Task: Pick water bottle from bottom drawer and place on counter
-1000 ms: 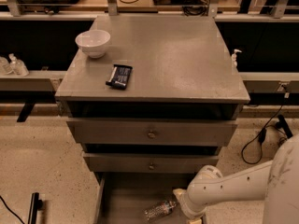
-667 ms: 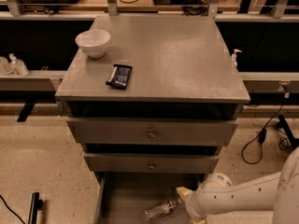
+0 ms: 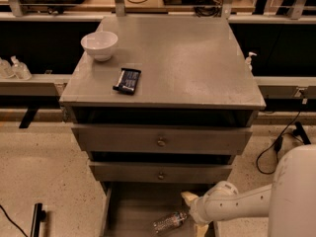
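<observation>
The bottom drawer (image 3: 129,207) is pulled out at the foot of the cabinet, and its grey tray is in view. The bottle (image 3: 169,222) lies on its side in the tray, toward the right front, with one end pointing up and right. The gripper (image 3: 194,215) is down in the drawer at that end, on a white arm (image 3: 237,206) that reaches in from the lower right. Its 2 tan fingers (image 3: 189,198) stand apart, 1 behind the bottle's end and 1 in front of it – they straddle it and are not closed on it. Whether either finger touches the plastic cannot be told.

Above the open drawer are 2 wider drawers, both shut, each with 1 round knob (image 3: 161,142) at its middle. The counter (image 3: 192,63) tops the cabinet. On it, at the back left, is a white bowl (image 3: 99,44). Just in front of the bowl lies a dark packet (image 3: 127,80), flat and slightly askew – the 2 are near each other but apart. The rest of the top is bare grey metal.

A small white dispenser (image 3: 249,60) stands on the ledge beyond the counter's right edge. A black cable (image 3: 274,149) trails over the pale floor (image 3: 39,167) to the right of the cabinet.
</observation>
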Motion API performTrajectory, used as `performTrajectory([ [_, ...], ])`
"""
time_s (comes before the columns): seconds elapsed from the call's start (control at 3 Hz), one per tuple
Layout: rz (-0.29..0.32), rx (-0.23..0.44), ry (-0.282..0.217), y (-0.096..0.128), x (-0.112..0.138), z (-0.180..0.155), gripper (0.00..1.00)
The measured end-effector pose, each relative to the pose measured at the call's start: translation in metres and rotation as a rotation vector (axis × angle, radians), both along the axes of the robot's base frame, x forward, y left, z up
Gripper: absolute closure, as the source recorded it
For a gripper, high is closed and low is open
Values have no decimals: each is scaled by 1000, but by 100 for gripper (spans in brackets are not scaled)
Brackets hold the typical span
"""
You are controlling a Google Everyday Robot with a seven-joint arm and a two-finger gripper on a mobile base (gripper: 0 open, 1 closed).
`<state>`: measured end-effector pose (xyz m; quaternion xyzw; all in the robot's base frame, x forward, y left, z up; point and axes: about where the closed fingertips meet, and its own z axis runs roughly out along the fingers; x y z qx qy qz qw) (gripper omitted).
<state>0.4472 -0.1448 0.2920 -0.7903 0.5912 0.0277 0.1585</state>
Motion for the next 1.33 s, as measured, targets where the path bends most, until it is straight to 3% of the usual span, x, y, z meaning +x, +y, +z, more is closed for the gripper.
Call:
performTrajectory([
  [0.33, -51, 122, 35, 33, 2, -46, 0],
  [0.67, -159, 260, 103, 59, 3, -75, 0],
  [1.0, -134, 286, 137, 52, 15, -86, 0],
  [1.33, -90, 266, 125, 45, 22, -86, 0],
])
